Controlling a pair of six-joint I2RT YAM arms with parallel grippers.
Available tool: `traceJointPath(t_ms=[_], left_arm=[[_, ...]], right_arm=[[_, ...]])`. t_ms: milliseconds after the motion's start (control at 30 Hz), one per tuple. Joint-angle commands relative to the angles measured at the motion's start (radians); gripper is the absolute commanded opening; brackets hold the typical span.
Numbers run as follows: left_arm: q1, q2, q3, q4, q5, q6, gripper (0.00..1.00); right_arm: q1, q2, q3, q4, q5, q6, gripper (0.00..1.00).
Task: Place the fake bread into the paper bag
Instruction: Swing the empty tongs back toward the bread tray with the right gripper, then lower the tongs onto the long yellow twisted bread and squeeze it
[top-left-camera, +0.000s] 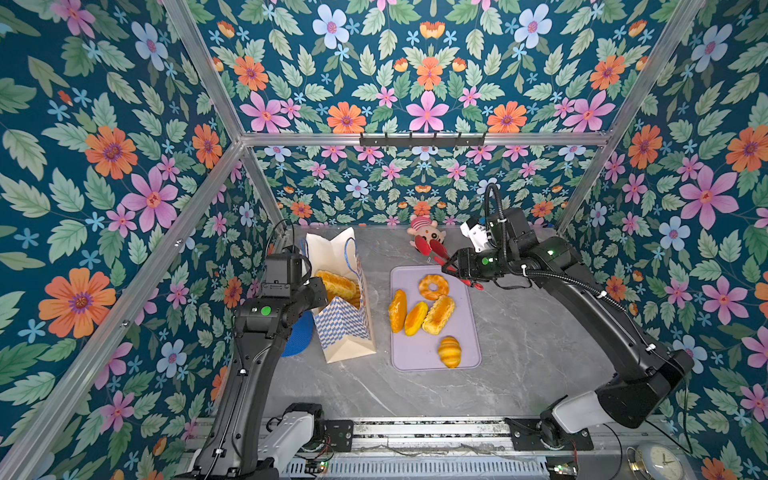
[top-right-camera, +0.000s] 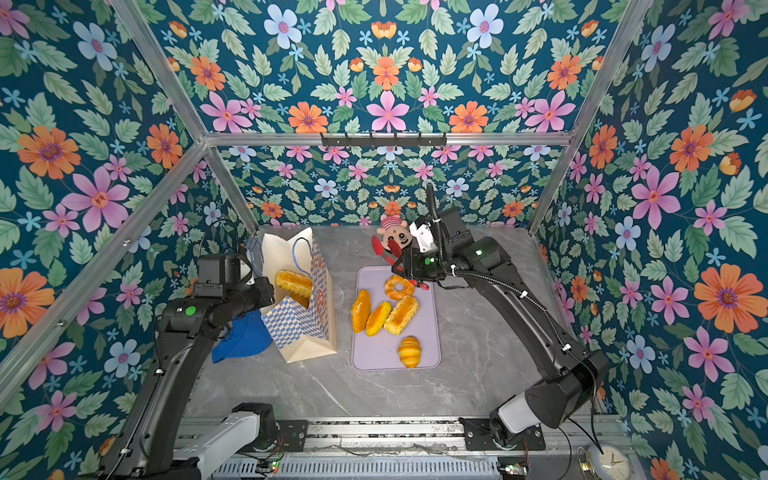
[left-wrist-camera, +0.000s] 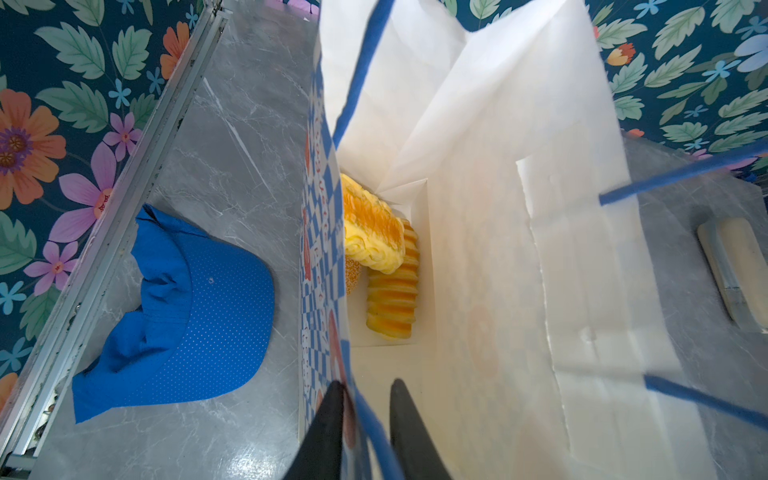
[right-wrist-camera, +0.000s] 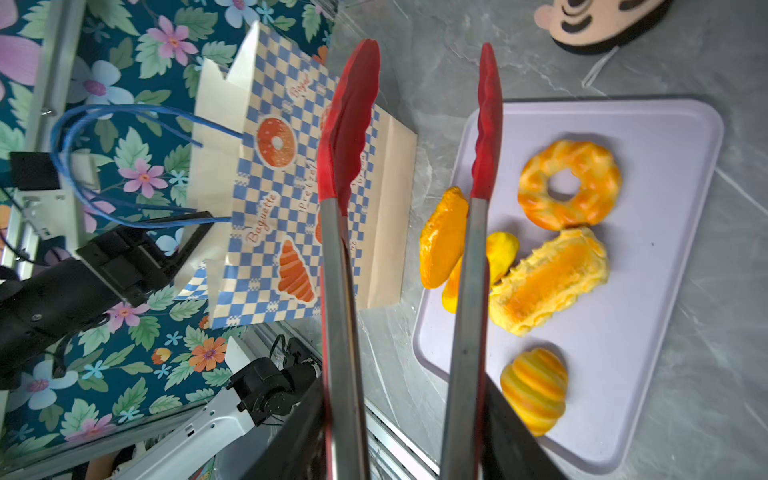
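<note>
The paper bag (top-left-camera: 345, 328) stands upright on the grey marble table (top-left-camera: 519, 353), left of the middle in both top views, with its mouth open. The left pincer (left-wrist-camera: 368, 390) is clamped on the bag's left rim: one black finger (left-wrist-camera: 332, 428) sits outside the checkered wall and the other inside, with the paper and a blue cord handle (left-wrist-camera: 376, 432) between them. Some of the fake bread (left-wrist-camera: 372, 228) is already at the bottom of the bag. A frilly loaf lies on top of a ridged striped loaf (left-wrist-camera: 392, 299), and a third piece beside them is mostly hidden. Just to the right of the bag lies a lilac tray (top-left-camera: 415, 353) carrying five more pieces. These are a ring doughnut (top-left-camera: 433, 286) at the far end, two flat ovals (top-left-camera: 397, 311) and a frilly oblong loaf (top-left-camera: 438, 315) leaning together in the middle, and a small croissant (top-left-camera: 449, 352) alone at the near end. The right pincer (right-wrist-camera: 405, 415) grips the metal handles of red tongs (right-wrist-camera: 347, 145), whose tips stand apart with nothing between them. The tongs are held over the tray's far edge, close to a plush toy (top-left-camera: 424, 232). A blue cap (left-wrist-camera: 199, 307) lies on the table just left of the bag.
</note>
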Motion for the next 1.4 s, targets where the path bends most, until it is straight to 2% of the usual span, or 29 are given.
traceJointPath(t_ms=[0,767,1367], left_arm=[[0.0,-0.001,-0.004,0.022,-0.002,0.002,0.23],[0.0,0.004,0.008,0.02,-0.018,0.001,0.24],[0.0,0.003,-0.003,0.022,-0.01,0.003,0.24]], right_arm=[[-0.023,-0.044,-0.069,0.073,-0.035,0.042,0.52],[-0.149,-0.322,-0.552,0.14,-0.139,0.156,0.52],[-0.163,-0.359,-0.741,0.256,-0.181,0.231,0.53]])
